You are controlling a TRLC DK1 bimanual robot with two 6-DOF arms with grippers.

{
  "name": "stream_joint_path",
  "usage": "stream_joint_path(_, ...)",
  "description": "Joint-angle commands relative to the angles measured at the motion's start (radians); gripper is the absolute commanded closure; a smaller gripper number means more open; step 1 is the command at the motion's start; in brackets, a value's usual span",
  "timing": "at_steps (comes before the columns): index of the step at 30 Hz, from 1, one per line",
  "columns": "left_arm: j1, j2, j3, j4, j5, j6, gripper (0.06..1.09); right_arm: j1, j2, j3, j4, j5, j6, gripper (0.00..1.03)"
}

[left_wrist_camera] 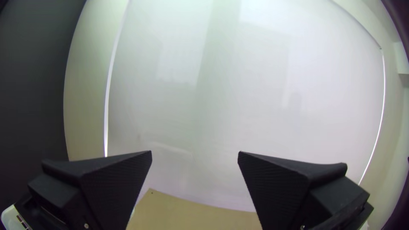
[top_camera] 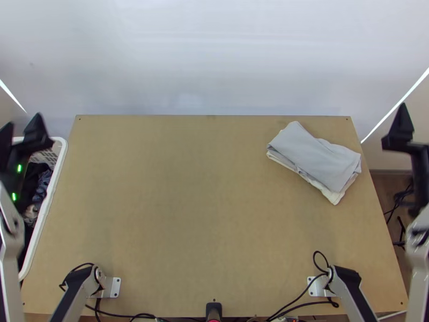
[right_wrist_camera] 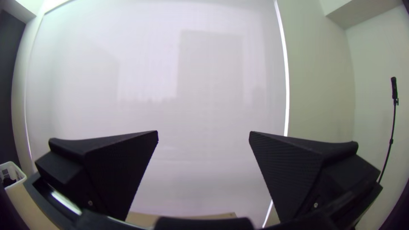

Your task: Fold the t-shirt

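- Top view: your pile [top_camera: 319, 155] of folded cloths lies near the table's far right corner, set askew, a pale grey cloth over a cream one; you cannot tell from it which is the t-shirt.
- Top view: your left gripper [top_camera: 21, 121] hangs at the left edge, its fingers apart, in front of part of the white basket [top_camera: 56, 161]. Dark and patterned clothes [top_camera: 42, 185] lie in that basket, alongside the table [top_camera: 187, 214].
- Top view: your right gripper [top_camera: 399, 134] is beyond the table's right edge, well apart from your left one and to the right of the pile.
- Top view: mind the black cable [top_camera: 315, 260] looping by the right base; more runs along the near edge, past a small black post [top_camera: 213, 308] in the middle. A white screen [top_camera: 214, 53] spans the far side.
- Left wrist view: your left gripper [left_wrist_camera: 194, 152] has its fingers wide apart, the screen and a table corner behind them.
- Right wrist view: your right gripper [right_wrist_camera: 203, 132] also has its fingers wide apart, before the screen. You see the basket beside the table, and a thin black pole [right_wrist_camera: 394, 89] against the wall.
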Motion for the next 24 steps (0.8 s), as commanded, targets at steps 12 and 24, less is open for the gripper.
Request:
stream_joint_path(12,0.02,-0.589,-0.854,0.6,-0.003,0.16,0.1,0.217,-0.546,-0.877,0.475,0.022,-0.018,0.04)
stream_joint_path(24,0.007,-0.836,-1.136,0.549,-0.002,0.239,0.1,0.341,-0.802,-1.119,0.207,0.076,-0.099,0.04)
